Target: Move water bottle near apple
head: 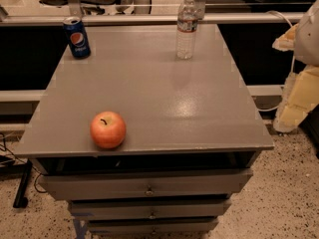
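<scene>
The water bottle (186,26) is clear and ribbed, with a white cap and a white-and-red label. It stands upright near the back edge of the grey cabinet top (149,93), right of centre. The apple (107,129) is red-orange with a dark stem and sits near the front left edge. My gripper (299,91) shows as pale yellow and white parts at the right edge of the view, off the cabinet's right side. It is level with the cabinet's middle, well apart from both the bottle and the apple, and holds nothing that I can see.
A blue Pepsi can (77,37) stands upright at the far left corner. A metal rail (149,19) runs behind the cabinet. Drawers (144,185) face the front below the top. A speckled floor surrounds the cabinet, and cables lie at the lower left.
</scene>
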{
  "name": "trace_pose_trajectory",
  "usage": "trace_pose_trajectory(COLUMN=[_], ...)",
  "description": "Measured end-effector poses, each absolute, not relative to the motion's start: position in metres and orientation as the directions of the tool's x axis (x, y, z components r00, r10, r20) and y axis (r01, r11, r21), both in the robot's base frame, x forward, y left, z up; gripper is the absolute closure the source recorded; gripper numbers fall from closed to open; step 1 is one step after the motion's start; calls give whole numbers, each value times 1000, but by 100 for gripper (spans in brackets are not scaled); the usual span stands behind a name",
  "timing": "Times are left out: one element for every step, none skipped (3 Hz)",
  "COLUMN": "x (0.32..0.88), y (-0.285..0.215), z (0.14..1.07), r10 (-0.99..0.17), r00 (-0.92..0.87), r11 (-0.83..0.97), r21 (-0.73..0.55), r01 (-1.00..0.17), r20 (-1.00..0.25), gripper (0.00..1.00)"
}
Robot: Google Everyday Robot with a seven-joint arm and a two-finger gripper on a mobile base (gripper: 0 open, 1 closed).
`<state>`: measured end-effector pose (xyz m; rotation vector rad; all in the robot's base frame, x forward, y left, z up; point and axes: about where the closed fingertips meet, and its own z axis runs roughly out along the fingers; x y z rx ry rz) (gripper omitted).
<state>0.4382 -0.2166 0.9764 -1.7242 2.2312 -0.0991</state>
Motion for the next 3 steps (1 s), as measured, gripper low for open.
trace_pose_trajectory(x=[438,448,492], y=[-217,-215,-209], z=[976,979,979], r10=[-953,-947,-917], r00=[-221,-215,-215], r11=[270,278,324], r21=[-246,-272,-314], r01=[-931,-921,-892], r20=[-207,-237,-335], gripper=[0,0,0])
